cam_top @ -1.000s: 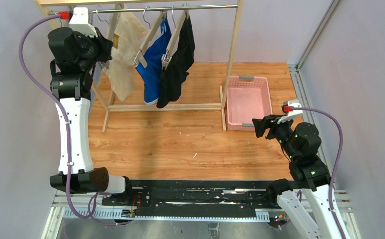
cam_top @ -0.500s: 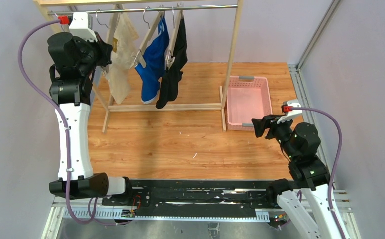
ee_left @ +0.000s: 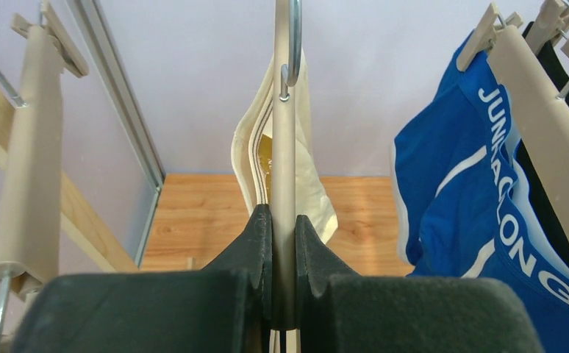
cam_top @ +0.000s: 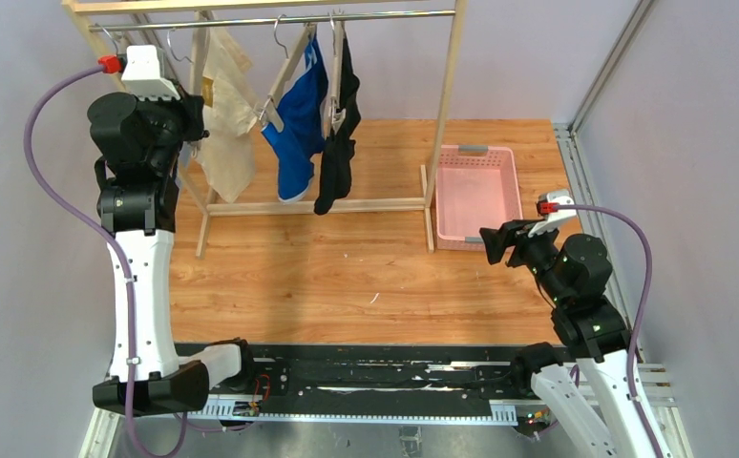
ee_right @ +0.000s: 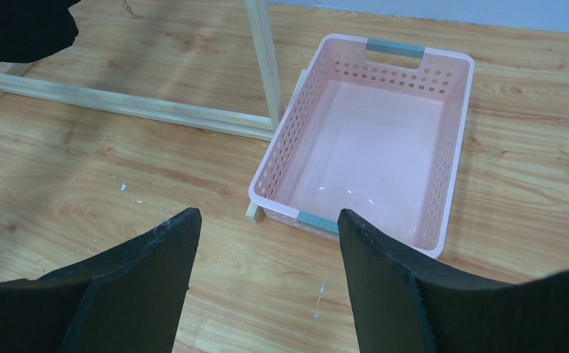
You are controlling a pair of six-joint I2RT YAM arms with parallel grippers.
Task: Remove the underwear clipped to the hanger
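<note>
L gripper clamped tight on beige hanger, cream briefs hanging just beyond it (blue pair to its right). R gripper spread wide, pink basket ahead.

Cream briefs, blue lettered briefs, black briefs, each on a hanger
</note>
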